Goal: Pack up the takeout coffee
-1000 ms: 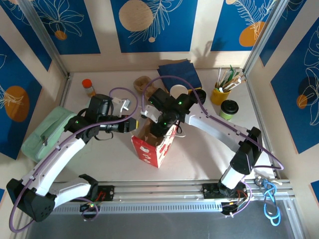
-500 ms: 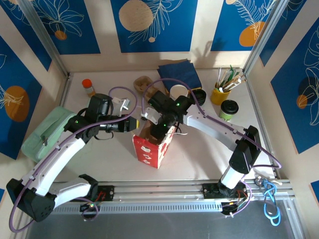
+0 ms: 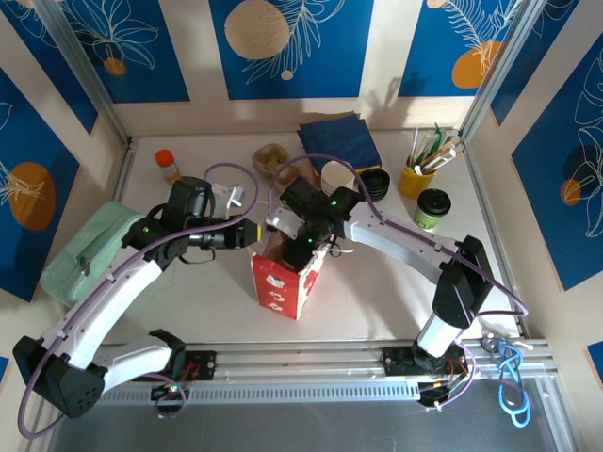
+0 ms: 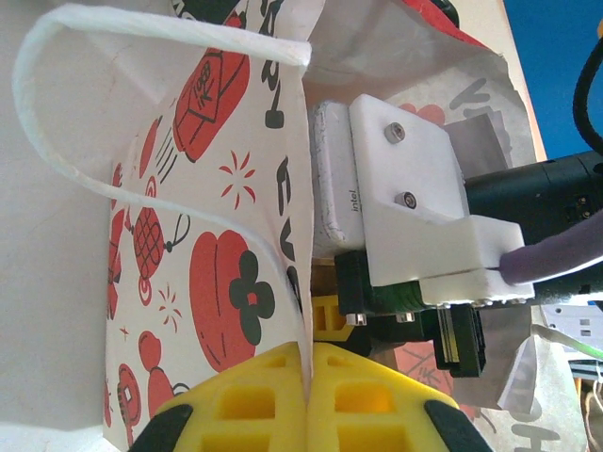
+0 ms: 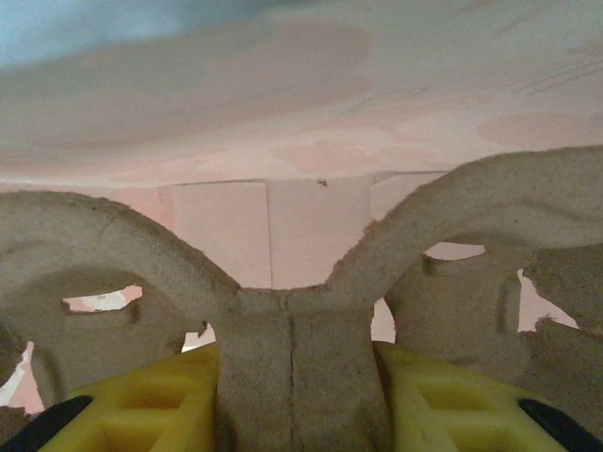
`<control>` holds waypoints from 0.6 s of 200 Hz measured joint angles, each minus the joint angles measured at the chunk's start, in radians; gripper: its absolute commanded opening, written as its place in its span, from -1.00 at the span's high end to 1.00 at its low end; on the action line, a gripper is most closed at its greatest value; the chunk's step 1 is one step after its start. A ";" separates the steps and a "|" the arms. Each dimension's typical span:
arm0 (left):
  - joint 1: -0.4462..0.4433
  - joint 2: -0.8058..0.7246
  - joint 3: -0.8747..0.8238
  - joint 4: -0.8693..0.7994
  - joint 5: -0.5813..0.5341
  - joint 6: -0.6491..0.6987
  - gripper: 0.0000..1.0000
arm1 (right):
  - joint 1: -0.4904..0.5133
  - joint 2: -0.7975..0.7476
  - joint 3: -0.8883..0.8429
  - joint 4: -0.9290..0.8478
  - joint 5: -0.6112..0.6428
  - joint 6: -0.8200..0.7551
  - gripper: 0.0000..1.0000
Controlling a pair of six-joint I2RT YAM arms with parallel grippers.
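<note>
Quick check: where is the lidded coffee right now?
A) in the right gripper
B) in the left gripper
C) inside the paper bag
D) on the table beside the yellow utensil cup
D: the takeout coffee stands on the table beside the yellow utensil cup, well apart from the paper bag.

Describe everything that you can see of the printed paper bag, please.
The paper bag is white paper printed with red and black drawings, with a white loop handle. It stands upright on the table, its mouth open. The left gripper pinches one top edge. The right gripper is inside it, holding a brown pulp cup carrier.
</note>
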 measured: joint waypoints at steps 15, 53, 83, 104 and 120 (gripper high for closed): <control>0.000 0.000 0.000 -0.001 -0.003 0.000 1.00 | 0.000 0.005 -0.001 0.007 -0.004 0.000 0.19; 0.000 0.000 0.000 -0.002 -0.007 0.000 1.00 | 0.000 0.006 -0.001 0.010 -0.006 0.006 -0.10; 0.000 0.000 0.000 -0.002 -0.008 0.000 1.00 | 0.000 0.006 0.002 0.005 -0.001 0.015 -0.47; 0.000 0.000 0.000 -0.001 -0.008 0.000 1.00 | 0.001 0.005 0.007 -0.003 0.005 0.015 -0.54; 0.000 0.000 0.000 -0.001 -0.007 0.000 1.00 | 0.003 0.004 0.010 -0.008 0.005 0.016 -0.56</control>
